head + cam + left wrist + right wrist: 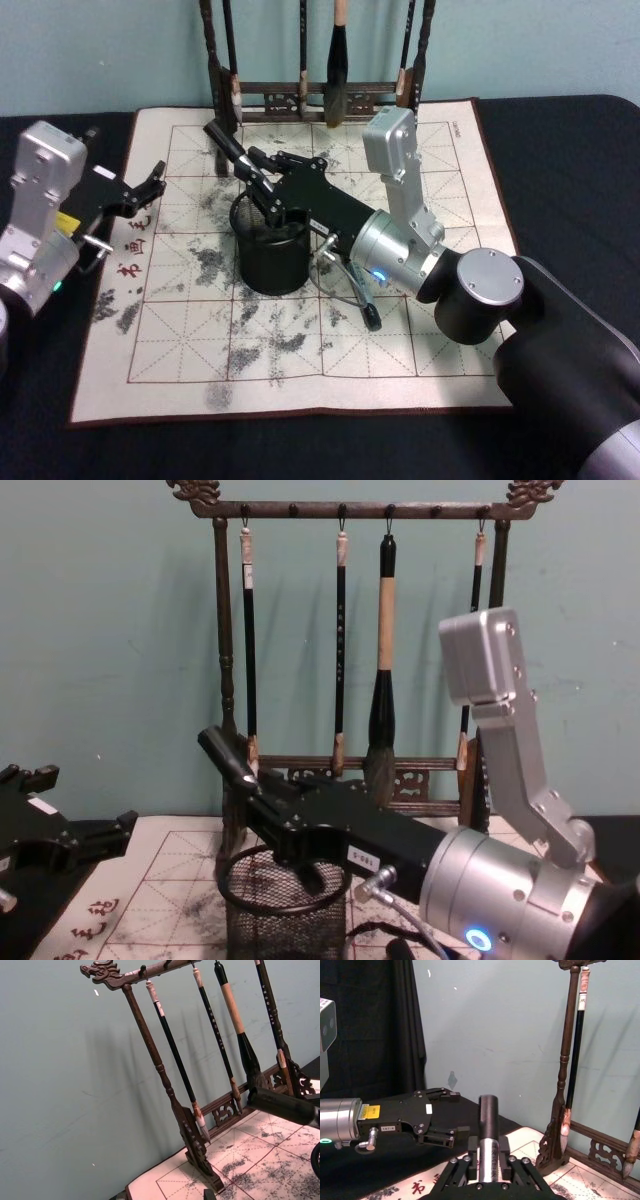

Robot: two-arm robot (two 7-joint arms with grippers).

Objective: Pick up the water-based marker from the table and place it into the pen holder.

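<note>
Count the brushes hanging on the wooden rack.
4 on the rack: a thin left brush, a thin second brush, a thick tan-handled brush, and a rightmost brush partly hidden behind the right arm.

I read the pen holder [272, 258] as black wire mesh and the water-based marker [226, 144] as black and silver. The mat [420, 330] is cream with a red grid, grey ink smudges and a maroon border. The surface [570, 170] is black, the brush rack [221, 630] dark brown, the wall [100, 630] teal.

Pen holder [272, 265] blk wire mesh; rack [290, 510] dk wood; mat [300, 380] matt cloth.
</note>
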